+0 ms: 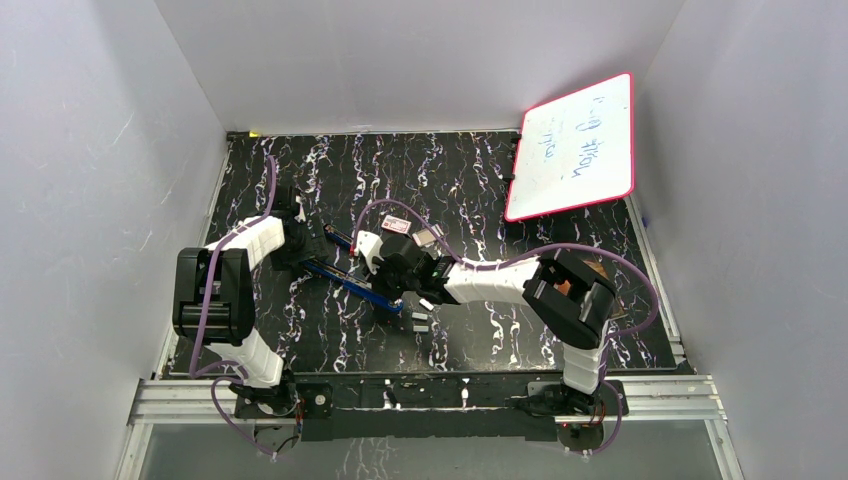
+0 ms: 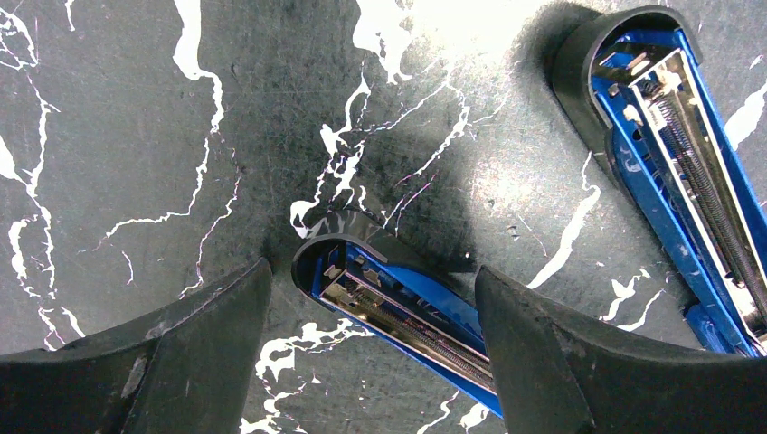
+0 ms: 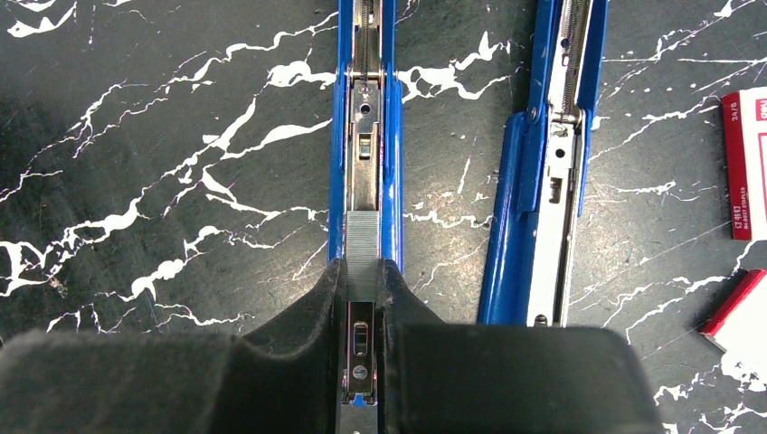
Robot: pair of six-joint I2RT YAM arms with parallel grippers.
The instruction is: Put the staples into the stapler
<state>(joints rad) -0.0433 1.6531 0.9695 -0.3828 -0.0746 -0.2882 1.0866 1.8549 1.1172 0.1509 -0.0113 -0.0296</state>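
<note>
The blue stapler lies open on the black marbled table, its metal channel facing up. In the right wrist view a silvery strip of staples sits in line over that channel. My right gripper is shut on the near end of the strip, one finger on each side. My left gripper is open around the stapler's black-capped end, and its right finger covers part of the blue body. From above, the left gripper is at the stapler's left end and the right gripper is near its right end.
A second blue open stapler part lies parallel just to the right, also in the left wrist view. A red-and-white box and its opened sleeve lie further right. Small light grey pieces rest nearer me. A whiteboard leans at the back right.
</note>
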